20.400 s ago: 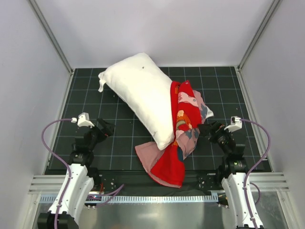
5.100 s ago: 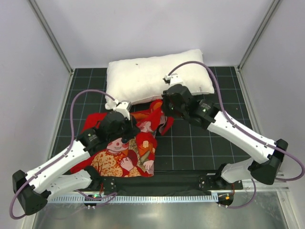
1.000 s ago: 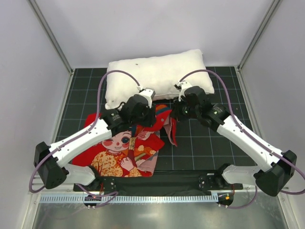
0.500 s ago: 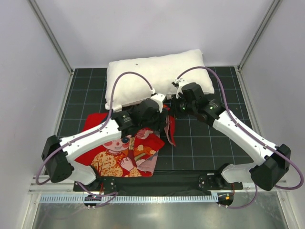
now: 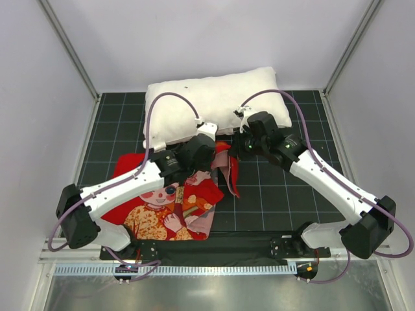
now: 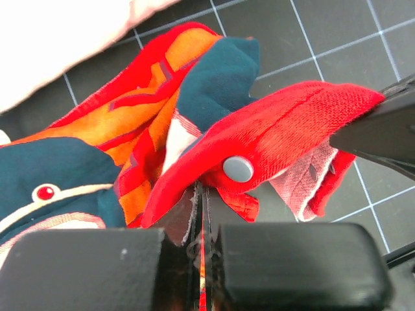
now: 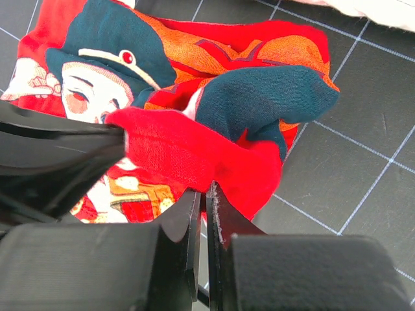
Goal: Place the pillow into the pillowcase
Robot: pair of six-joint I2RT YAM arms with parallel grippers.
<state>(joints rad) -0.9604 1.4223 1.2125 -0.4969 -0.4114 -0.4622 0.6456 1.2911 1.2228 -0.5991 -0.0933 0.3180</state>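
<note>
1 pillow (image 5: 214,103), 1 pillowcase (image 5: 162,217), 2 tools. Left tool (image 6: 202,217) and right tool (image 7: 202,210) both clamped on pillowcase. Grey snap (image 6: 238,168) visible only from left wrist.

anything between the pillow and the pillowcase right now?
No object between them. The pillow lies just beyond the pillowcase. Only the left gripper and right gripper sit there, both pinching its bunched red edge; mouth not visibly open.
</note>
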